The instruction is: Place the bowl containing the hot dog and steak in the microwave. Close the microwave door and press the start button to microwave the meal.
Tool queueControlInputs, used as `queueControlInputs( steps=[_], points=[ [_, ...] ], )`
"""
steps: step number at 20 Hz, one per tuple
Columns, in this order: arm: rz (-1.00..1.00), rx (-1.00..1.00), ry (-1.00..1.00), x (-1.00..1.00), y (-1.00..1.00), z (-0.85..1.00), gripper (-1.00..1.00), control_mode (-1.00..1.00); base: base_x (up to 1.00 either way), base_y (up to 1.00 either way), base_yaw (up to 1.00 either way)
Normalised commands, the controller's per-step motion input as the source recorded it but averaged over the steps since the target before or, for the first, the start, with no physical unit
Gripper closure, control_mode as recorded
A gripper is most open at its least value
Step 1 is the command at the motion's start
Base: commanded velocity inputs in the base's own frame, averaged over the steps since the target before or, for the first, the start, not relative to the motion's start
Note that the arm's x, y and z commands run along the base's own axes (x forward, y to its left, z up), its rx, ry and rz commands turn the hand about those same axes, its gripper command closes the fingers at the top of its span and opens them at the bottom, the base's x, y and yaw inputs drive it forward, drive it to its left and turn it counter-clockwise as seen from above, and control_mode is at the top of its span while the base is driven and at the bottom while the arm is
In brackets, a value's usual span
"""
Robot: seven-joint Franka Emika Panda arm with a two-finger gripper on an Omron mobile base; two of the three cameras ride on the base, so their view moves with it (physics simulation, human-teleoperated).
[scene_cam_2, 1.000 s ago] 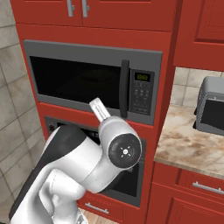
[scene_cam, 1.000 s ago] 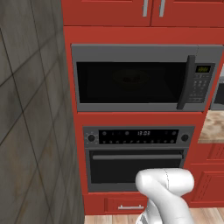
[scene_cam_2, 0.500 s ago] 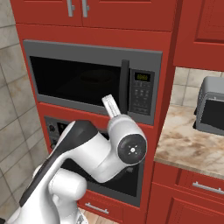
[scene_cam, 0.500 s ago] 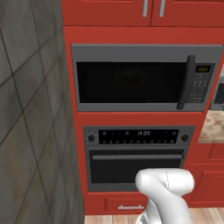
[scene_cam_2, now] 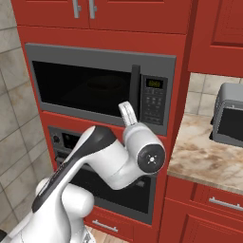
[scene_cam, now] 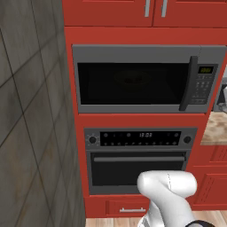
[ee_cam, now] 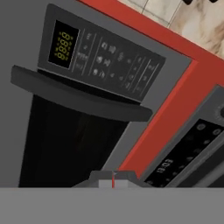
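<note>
The microwave is built into the red cabinetry, and the microwave door is closed. Behind its dark glass a faint round bowl shows dimly; the hot dog and steak are too dark to make out. My gripper points up just below the door's vertical handle, left of the keypad. In the hand view, which is rolled, the keypad, the green display and the handle are close ahead. The fingertips sit together, shut on nothing.
Below the microwave is an oven with a control panel and a horizontal bar handle. A silver toaster oven stands on the marble counter to the right. A tiled wall runs along the left.
My arm has swung the hand up and to the right, from in front of the door toward the handle and keypad. The microwave has not changed.
</note>
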Motion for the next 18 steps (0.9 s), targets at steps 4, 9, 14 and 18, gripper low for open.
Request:
queueControlInputs(
  steps=[4, 9, 14, 18],
  points=[
    [-0.03, 0.03, -0.04, 0.17, -0.09, -0.20, 1.00, -1.00, 0.00, 0.00, 0.00],
    [-0.10, 0.00, -0.07, 0.16, -0.02, -0.26, 1.00, -1.00, 0.00, 0.00, 0.00],
    [-0.15, 0.00, -0.07, 0.21, 0.00, -0.18, 1.00, -1.00, 0.00, 0.00, 0.00],
    [-0.13, 0.02, -0.02, 0.25, -0.07, -0.03, 1.00, -1.00, 0.00, 0.00, 0.00]
  ],
)
